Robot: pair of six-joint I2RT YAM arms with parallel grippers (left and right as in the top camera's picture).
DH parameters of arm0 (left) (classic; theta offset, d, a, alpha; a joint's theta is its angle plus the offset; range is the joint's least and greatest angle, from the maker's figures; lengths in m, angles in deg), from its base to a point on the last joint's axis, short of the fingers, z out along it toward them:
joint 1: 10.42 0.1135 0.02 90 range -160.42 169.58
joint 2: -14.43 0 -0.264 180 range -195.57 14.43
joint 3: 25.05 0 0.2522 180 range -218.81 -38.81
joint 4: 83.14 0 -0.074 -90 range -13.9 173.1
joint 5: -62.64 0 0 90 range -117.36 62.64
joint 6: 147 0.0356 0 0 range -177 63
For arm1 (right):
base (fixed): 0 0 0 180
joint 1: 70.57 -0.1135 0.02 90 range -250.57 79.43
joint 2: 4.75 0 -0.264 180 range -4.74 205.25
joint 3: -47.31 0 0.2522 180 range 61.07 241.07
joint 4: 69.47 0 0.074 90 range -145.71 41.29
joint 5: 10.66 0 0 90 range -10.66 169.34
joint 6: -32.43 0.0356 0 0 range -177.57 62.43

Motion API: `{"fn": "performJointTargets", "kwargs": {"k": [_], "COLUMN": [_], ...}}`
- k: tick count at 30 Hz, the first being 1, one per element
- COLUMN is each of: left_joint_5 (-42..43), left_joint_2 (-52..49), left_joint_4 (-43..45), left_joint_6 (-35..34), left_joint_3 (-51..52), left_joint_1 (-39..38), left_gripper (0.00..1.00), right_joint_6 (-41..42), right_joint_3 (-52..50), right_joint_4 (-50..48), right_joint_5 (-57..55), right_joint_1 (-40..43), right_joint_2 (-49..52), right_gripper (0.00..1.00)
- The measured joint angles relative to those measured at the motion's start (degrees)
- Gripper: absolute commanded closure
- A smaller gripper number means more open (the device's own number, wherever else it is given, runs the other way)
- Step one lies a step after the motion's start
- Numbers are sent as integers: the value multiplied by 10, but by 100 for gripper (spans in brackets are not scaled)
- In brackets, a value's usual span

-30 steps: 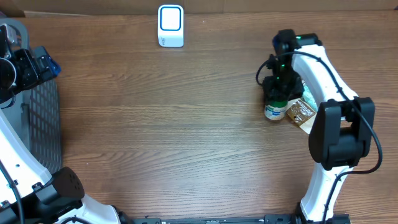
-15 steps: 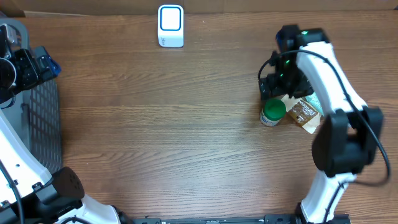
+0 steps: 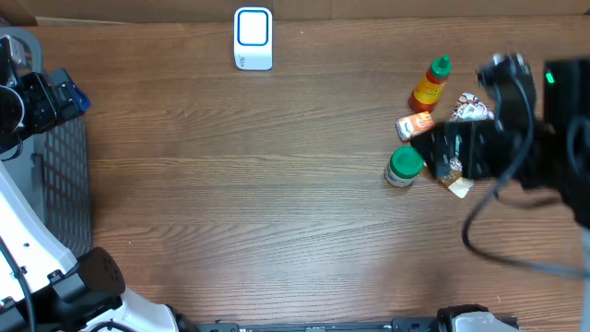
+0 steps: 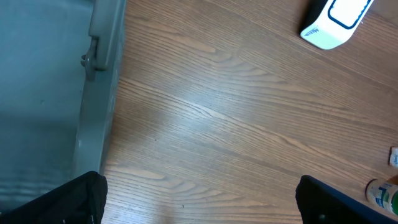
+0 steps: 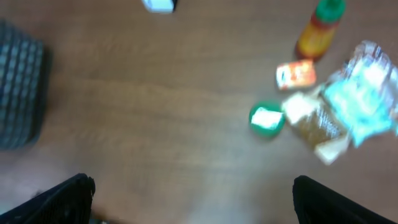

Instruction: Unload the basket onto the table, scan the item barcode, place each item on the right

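Pulling the right gripper (image 5: 199, 202) up and away, jaws now wide apart (view blurring). Leaving the green-lid jar (image 3: 404, 166) released, upright beside the brown packet (image 3: 454, 175), well apart from the scanner (image 3: 253, 39). Keeping the left gripper (image 4: 199, 205) spread, empty. Probably needing a fresh grasp.

You see a grey bin (image 4: 99, 93) down the left, bare wooden desk (image 4: 236, 124) beside it, and a white, blue-outlined scanner (image 4: 336, 22) top right. Your left end effector (image 4: 199, 208) is spread wide, its dark fingertips (image 4: 62, 202) in both bottom corners.
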Motion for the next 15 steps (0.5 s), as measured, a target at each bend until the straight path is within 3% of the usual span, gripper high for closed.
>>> {"fn": "performJointTargets", "kwargs": {"k": [8,11,15], "left_joint_5": [0,0,0], "left_joint_2": [0,0,0], "left_joint_4": [0,0,0], "left_joint_6": [0,0,0], "left_joint_3": [0,0,0], "left_joint_1": [0,0,0], "left_gripper": [0,0,1], "right_joint_6": [2,2,-6], "right_joint_3": [-4,-26,-138], "right_joint_4": [-8,-71,-209], "right_joint_5": [-48,-76,-97], "right_joint_1": [1,5,29], "right_joint_2": [-59,-88,-162], "right_gripper": [0,0,0]}}
